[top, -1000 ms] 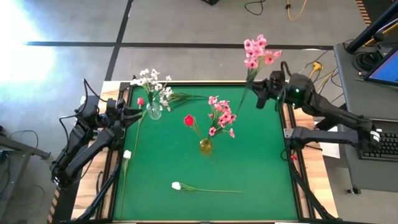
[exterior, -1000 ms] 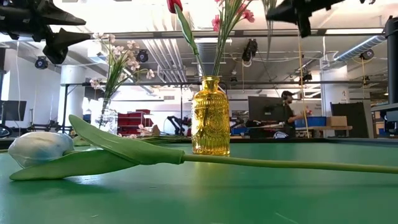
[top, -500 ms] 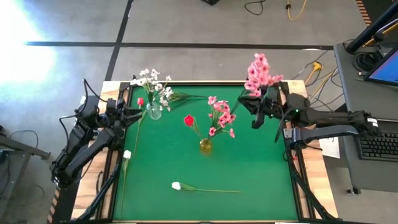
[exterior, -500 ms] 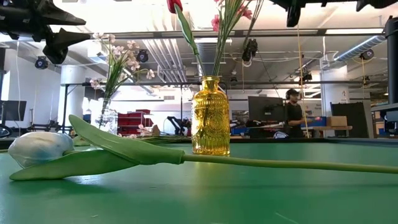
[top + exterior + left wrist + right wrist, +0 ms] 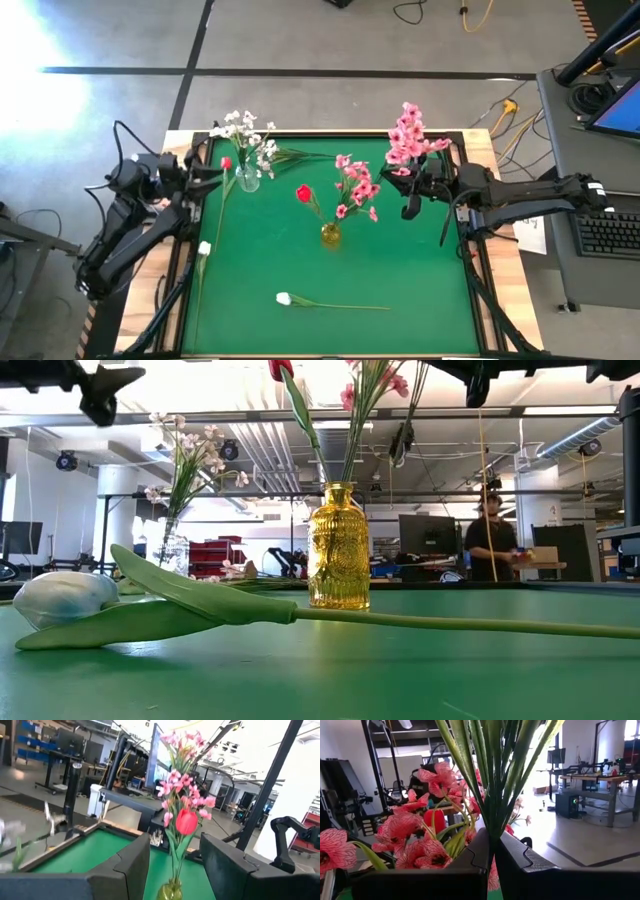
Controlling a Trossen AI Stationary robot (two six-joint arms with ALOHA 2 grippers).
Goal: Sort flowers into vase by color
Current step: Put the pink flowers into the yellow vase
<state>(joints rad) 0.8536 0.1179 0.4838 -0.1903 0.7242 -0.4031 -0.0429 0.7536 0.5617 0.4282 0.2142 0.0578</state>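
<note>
Right gripper (image 5: 412, 190) was over the right side of the green tabletop (image 5: 400, 270), fingers (image 5: 520, 857) clamped tight on the green stems of a pink blossom spray (image 5: 410, 140); the blossoms stood up above the far right edge. In the right wrist view the stems ran straight up out of the closed fingers.

Left gripper (image 5: 205, 180) sat at the far-left edge of the tabletop, just beside the clear vase (image 5: 247, 181). Fingers (image 5: 135, 865) were parted, nothing between them.

Flower positions:
- yellow vase (image 5: 330, 235) mid-tabletop held a red tulip (image 5: 303, 193) and a second pink spray (image 5: 355, 187)
- clear vase at the far left held white blossom sprays (image 5: 245, 130)
- small red tulip (image 5: 226, 163) lay just left of the clear vase, stem trailing down the left edge
- one white tulip (image 5: 204, 248) lay by the left edge
- another white tulip (image 5: 284, 298) lay flat near the front, stem pointing right

A person (image 5: 492, 540) stood in the room behind, seen in the low view.
</note>
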